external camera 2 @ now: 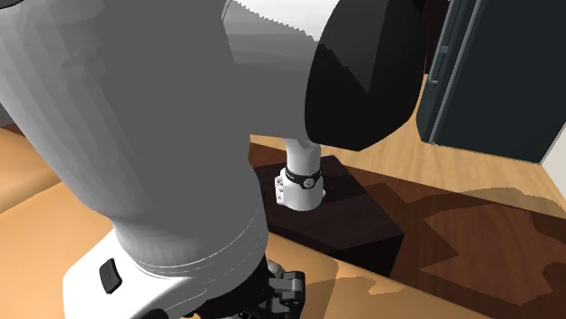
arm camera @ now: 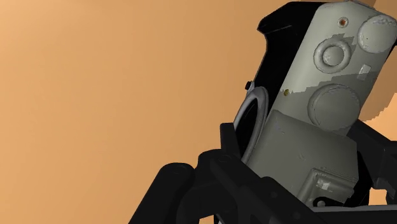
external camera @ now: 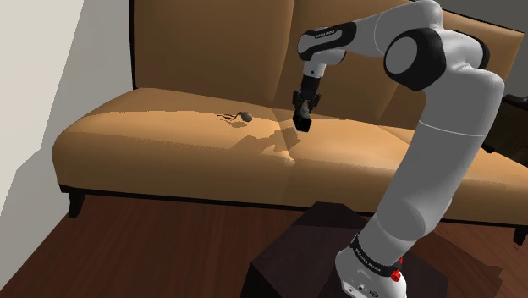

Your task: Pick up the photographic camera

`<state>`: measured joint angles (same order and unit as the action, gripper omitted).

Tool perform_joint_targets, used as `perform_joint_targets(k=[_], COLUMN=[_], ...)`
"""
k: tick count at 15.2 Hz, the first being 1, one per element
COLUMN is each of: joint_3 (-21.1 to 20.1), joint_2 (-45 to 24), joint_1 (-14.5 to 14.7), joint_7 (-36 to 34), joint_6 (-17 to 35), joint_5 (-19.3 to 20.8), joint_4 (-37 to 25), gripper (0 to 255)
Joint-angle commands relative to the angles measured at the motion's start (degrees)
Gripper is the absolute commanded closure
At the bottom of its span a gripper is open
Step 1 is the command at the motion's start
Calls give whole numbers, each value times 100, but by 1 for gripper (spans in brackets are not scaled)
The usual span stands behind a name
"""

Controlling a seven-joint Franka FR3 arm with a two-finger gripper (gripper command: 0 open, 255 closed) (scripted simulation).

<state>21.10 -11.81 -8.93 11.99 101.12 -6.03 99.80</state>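
The photographic camera (arm camera: 318,114) is a grey body with round dials on top and a black front with a lens ring. It sits tilted between my black fingers (arm camera: 191,191), and my gripper (arm camera: 292,184) is shut on it. From the shoulder view, the gripper (external camera: 302,114) hangs a little above the tan sofa seat (external camera: 169,161) near its middle, with the dark camera (external camera: 305,124) at its tip. A shadow lies on the cushion just below it.
A small dark object with a thin strap (external camera: 244,116) lies on the seat to the shoulder view's left of the gripper. The sofa back rises behind. A white wall (external camera: 34,85) flanks the sofa. The dark stand (external camera 2: 336,213) rests on a wooden floor near a dark cabinet (external camera 2: 490,72).
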Motion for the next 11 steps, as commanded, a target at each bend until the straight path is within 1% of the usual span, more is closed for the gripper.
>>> perform_joint_targets(k=[1,11], joint_3=[6,22], joint_2=[32,97], joint_1=[-2,-18], joint_7=[-10,-55], joint_6=[-149,-897], joint_5=[15,49], joint_4=[-121,-809], gripper=[255,255])
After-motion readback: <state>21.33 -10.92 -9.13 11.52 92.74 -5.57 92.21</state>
